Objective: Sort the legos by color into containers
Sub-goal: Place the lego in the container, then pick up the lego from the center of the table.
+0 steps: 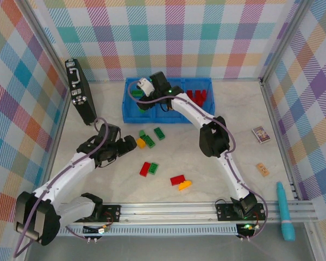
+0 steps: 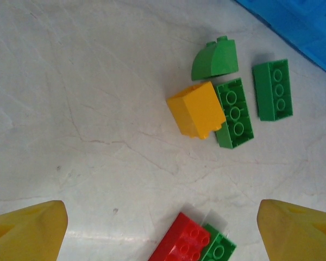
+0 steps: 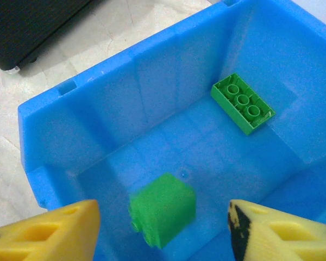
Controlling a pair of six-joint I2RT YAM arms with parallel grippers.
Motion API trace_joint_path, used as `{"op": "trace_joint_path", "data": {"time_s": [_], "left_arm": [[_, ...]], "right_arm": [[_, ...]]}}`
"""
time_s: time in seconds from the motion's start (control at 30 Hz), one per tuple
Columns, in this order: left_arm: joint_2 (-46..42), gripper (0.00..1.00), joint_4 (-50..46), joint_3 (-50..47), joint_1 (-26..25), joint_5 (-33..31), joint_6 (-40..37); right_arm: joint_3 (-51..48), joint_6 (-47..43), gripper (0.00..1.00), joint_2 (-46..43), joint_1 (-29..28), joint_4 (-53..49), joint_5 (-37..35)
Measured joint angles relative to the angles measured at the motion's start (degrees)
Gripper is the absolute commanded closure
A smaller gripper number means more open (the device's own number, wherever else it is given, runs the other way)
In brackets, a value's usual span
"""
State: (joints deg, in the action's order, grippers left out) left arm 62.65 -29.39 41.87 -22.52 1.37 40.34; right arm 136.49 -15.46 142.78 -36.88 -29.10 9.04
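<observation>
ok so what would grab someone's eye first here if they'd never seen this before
The bright blue bins at the back of the table stand out. The right fingers are open over the left compartment, where a blurred green brick shows below them and a second green brick sits by the wall. Nearer, loose bricks in red, green and yellow lie scattered mid-table, with the left fingers open above some.

Black case [image 1: 80,92] stands just left of the containers [image 1: 129,112], closing that side. The right arm [image 1: 190,111] reaches across their front wall into the left bin, blocking the way in from above. Loose legos [image 1: 148,141] crowd the surface [image 1: 233,109] just in front; right of the containers lie a small card box and a wooden block.
</observation>
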Motion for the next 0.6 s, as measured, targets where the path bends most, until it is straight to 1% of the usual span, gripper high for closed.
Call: {"op": "trace_joint_path", "data": {"time_s": [0.17, 0.33, 0.43, 0.6], "left_arm": [[5.7, 0.10, 4.5, 0.7, -0.8, -2.6, 2.2], [13.5, 0.12, 9.6, 2.3, -2.7, -4.5, 4.1], [18.3, 0.13, 12.8, 3.4, -4.0, -5.1, 5.5], [24.9, 0.13, 15.6, 6.6, -5.2, -5.9, 6.8]], "right_arm": [[-1.8, -0.3, 0.28, -1.1, 0.0, 0.9, 0.3], [-6.3, -0.3, 0.27, -5.9, 0.0, 1.7, 0.1], [-11.2, -0.5, 0.26, -12.0, 0.0, 3.1, -1.2], [-24.0, -0.5, 0.26, -26.7, 0.7, 7.6, -4.7]]}}
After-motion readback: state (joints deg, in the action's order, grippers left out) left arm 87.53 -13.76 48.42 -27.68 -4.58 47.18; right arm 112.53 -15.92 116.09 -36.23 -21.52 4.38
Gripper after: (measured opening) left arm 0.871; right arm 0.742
